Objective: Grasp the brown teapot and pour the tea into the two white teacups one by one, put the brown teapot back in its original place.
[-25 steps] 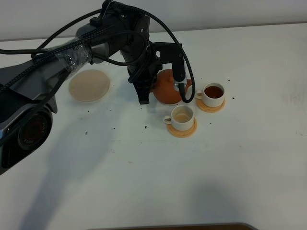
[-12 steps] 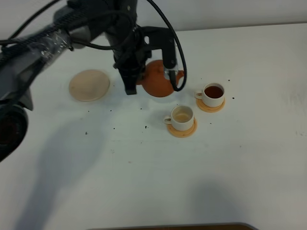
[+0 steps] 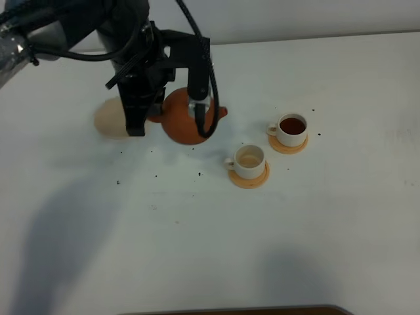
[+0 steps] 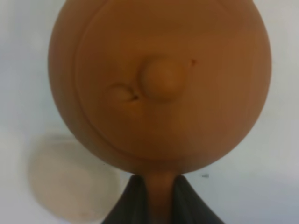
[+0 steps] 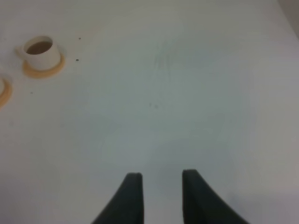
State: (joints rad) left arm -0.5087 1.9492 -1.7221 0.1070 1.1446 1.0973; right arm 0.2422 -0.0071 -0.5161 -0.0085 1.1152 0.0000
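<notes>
Teapot hangs over the worktop, handle clenched in the left jaws, just beside the saucer, likely for setting down; near cup and far cup hold tea. Right jaws apart, empty.

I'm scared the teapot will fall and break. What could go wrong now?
The left pincer grips the brown teapot only by its thin handle, seemingly lifted off the table; it might slip or swing.
The cream saucer is partly hidden by the arm, so the pot could land off-centre or on its rim.
</notes>
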